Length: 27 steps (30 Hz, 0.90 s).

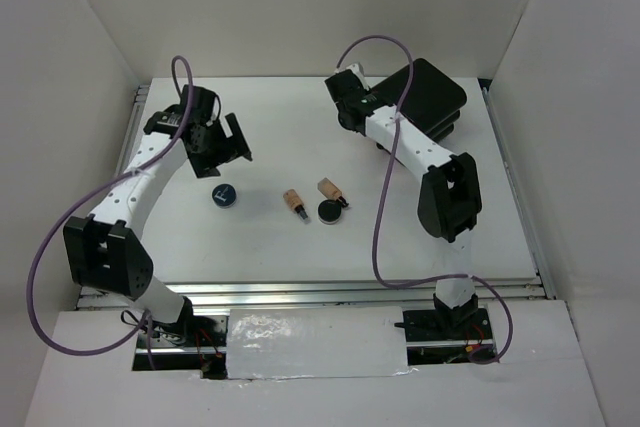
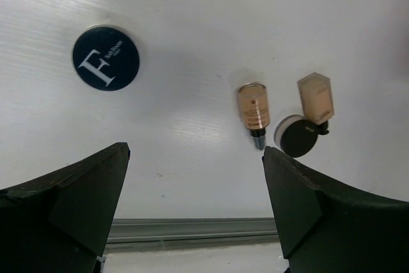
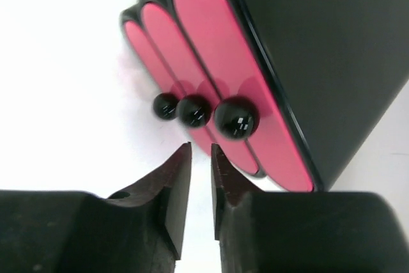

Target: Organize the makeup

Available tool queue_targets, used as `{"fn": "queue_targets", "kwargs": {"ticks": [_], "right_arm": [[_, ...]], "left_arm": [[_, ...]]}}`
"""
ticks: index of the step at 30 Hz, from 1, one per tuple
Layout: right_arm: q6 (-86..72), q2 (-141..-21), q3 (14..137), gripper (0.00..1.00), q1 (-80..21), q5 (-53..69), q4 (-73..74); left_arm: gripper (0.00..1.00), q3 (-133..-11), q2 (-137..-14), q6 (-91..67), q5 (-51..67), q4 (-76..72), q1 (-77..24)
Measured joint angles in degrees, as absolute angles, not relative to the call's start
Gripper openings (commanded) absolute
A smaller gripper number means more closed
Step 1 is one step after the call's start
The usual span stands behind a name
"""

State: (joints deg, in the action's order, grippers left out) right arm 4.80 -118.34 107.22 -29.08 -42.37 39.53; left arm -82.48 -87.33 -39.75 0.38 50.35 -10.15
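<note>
Two round black compacts lie on the white table: one with a white letter F [image 1: 224, 195] [image 2: 105, 57] at the left, one plain [image 1: 330, 211] [image 2: 299, 136] at the right. Two tan bottles with black caps lie between them, one [image 1: 294, 201] [image 2: 253, 107] apart from the rest, the other [image 1: 329, 190] [image 2: 316, 97] touching the plain compact. The white sachets are out of view. My left gripper [image 1: 235, 142] [image 2: 195, 183] is wide open and empty, above the table behind the F compact. My right gripper [image 1: 345, 97] [image 3: 200, 151] is empty, its jaws a narrow gap apart, just short of the drawer knobs.
A black box [image 1: 430, 97] [image 3: 332, 43] with three pink drawers [image 3: 217, 43], each with a black ball knob [image 3: 234, 118], stands at the back right; the drawers look pushed in. White walls enclose the table, and a metal rail [image 2: 192, 228] runs along its near edge.
</note>
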Motion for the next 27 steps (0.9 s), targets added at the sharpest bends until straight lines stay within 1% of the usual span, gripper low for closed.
{"fn": "queue_targets", "kwargs": {"ticks": [2,4,7,8,9,10,12,13,18,22,23,25,27], "right_arm": [[3.6,-117.0,107.2,0.29,-29.6,-40.9,40.8],[1.2,-115.8,107.2,0.33,-30.0,-39.3,42.7],[-3.0,-113.6,107.2,0.34,-30.2,-37.0,45.6],[-4.7,-112.8,107.2,0.37,-30.3,-36.4,46.7],[-6.3,-111.9,107.2,0.43,-30.3,-35.7,47.8],[-8.5,-110.6,107.2,0.62,-30.3,-34.7,49.1],[-13.0,-106.6,106.5,0.73,-30.3,-31.7,51.0],[-14.8,-104.3,105.8,0.76,-30.3,-30.6,51.5],[-22.8,-84.9,99.9,0.83,-30.3,-25.1,51.7],[-26.9,-70.7,98.8,0.84,-30.3,-21.6,50.6],[-27.8,-67.8,97.9,0.84,-30.3,-20.5,50.2],[-29.2,-62.6,95.6,0.84,-30.3,-18.5,50.0],[-30.5,-58.5,94.1,0.85,-30.2,-16.8,50.2]], "left_arm": [[0.99,-83.2,-88.7,-40.7,1.7,48.6,-10.9],[1.00,-83.4,-90.0,-41.2,3.9,45.8,-11.9],[0.99,-83.5,-93.2,-43.9,7.9,40.9,-14.1],[1.00,-83.9,-94.6,-44.6,9.0,39.3,-15.0],[0.99,-84.5,-96.6,-45.6,10.3,37.2,-16.1],[0.99,-85.3,-98.6,-47.1,11.5,35.2,-17.1],[0.99,-87.1,-103.3,-50.1,14.3,29.5,-19.5],[0.99,-87.8,-105.1,-51.2,15.3,27.2,-20.3],[0.99,-94.1,-116.5,-59.6,19.2,14.2,-25.2],[0.97,-98.4,-124.4,-68.0,21.0,1.2,-28.2],[0.95,-99.6,-126.2,-70.9,21.4,-3.0,-28.9],[0.95,-101.9,-130.8,-74.3,21.5,-7.6,-30.3],[0.92,-106.3,-135.9,-78.1,21.5,-11.0,-31.7]]}}
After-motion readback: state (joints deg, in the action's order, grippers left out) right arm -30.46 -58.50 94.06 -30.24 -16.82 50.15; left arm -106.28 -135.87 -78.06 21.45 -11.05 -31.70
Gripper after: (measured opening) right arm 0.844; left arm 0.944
